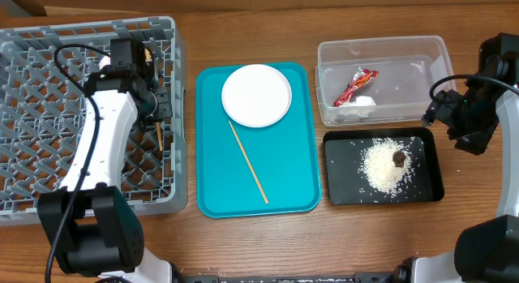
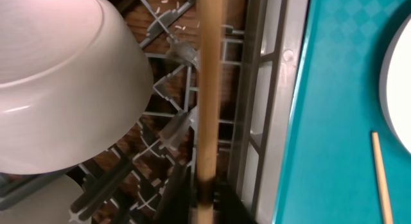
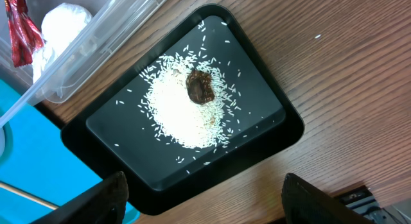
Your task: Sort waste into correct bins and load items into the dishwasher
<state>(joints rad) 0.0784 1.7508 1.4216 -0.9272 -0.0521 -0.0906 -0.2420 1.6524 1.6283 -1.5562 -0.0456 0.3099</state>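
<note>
My left gripper (image 1: pixel 159 125) is shut on a wooden chopstick (image 2: pixel 207 102) over the right side of the grey dish rack (image 1: pixel 32 40). A white bowl (image 2: pixel 58 89) sits in the rack beside it. A second chopstick (image 1: pixel 247 162) and the round white plate (image 1: pixel 256 95) lie on the teal tray (image 1: pixel 300 177). The clear tub (image 1: pixel 422 52) holds the red wrapper (image 1: pixel 355 86) and the white tissue (image 1: pixel 361 104). The black tray (image 1: pixel 345 186) holds rice (image 1: pixel 383 165) and a brown lump (image 1: pixel 400 158). My right gripper (image 3: pixel 205 205) is open and empty above the black tray's edge.
The rack's right wall (image 2: pixel 257 108) runs next to the teal tray's left rim (image 2: pixel 302 121). Bare wooden table (image 1: pixel 478 210) lies right of the black tray and along the front edge.
</note>
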